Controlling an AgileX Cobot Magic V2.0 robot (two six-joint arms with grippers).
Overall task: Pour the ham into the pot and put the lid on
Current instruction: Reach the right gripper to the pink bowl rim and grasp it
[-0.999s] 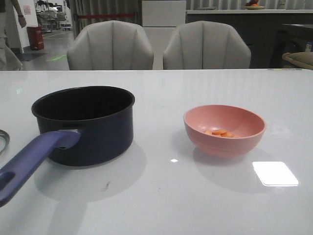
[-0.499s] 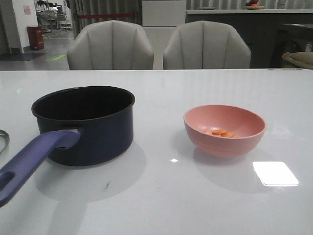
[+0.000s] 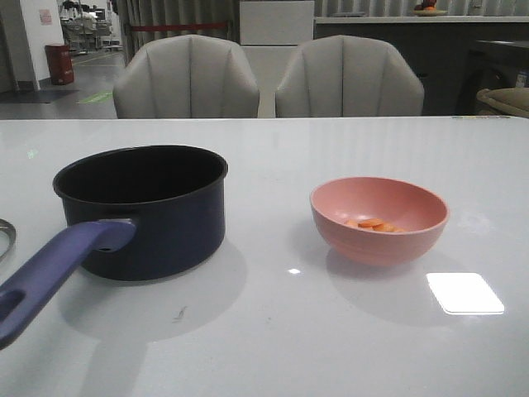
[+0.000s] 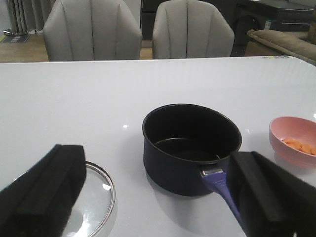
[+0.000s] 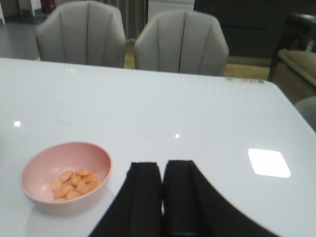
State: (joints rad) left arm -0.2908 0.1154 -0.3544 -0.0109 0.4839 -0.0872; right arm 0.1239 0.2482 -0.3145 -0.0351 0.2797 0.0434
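Observation:
The dark navy pot [image 3: 142, 211] stands left of centre on the white table, its blue-purple handle [image 3: 58, 269] pointing to the near left; it also shows in the left wrist view [image 4: 191, 145]. The pink bowl [image 3: 379, 219] at the right holds the orange-pink ham pieces [image 3: 372, 223], also seen in the right wrist view [image 5: 73, 183]. The glass lid [image 4: 96, 197] lies flat left of the pot; only its rim [image 3: 5, 238] shows in the front view, and its knob is hidden. My left gripper [image 4: 160, 197] is open and empty above the table near the pot. My right gripper [image 5: 163, 173] is shut and empty, right of the bowl.
Two grey chairs [image 3: 186, 78] stand behind the table's far edge. A bright light reflection [image 3: 464, 293] lies on the table at the near right. Neither arm shows in the front view.
A person at the far left of the background has walked out of view. The pot, bowl and lid have not moved.

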